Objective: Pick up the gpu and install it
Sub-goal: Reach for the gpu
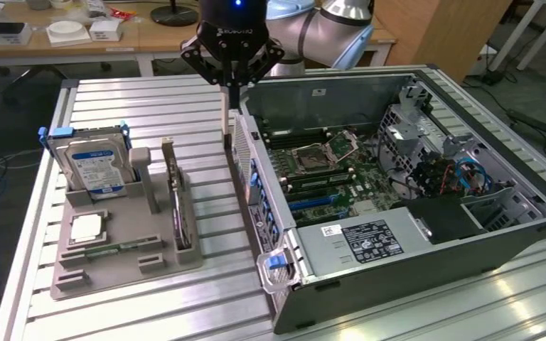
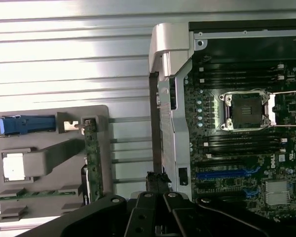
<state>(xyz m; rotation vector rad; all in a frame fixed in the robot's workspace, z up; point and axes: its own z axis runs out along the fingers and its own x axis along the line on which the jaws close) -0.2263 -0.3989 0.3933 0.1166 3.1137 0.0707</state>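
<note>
The gpu [image 1: 173, 190] stands on its long edge in a slot of the grey holder tray [image 1: 126, 266], a thin green card with a dark face. From the wrist view the gpu [image 2: 92, 163] shows edge-on as a narrow green strip. My gripper [image 1: 232, 105] hangs shut and holds nothing, above the table beside the near wall of the open computer case [image 1: 425, 241], about level with the gpu front to back and to the exterior view's right of it. Its dark fingertips [image 2: 158, 178] sit pressed together over the case wall. Blue expansion slots [image 1: 316, 202] lie on the motherboard [image 2: 246, 148].
The tray [image 2: 49, 148] also holds a silver hard drive [image 1: 88, 167] with blue clips, a square processor [image 1: 85, 227] and a narrow memory stick [image 1: 111, 249]. The ribbed metal table [image 1: 140, 106] stretches behind the tray. A desk with boxes [image 1: 69, 32] stands at the back.
</note>
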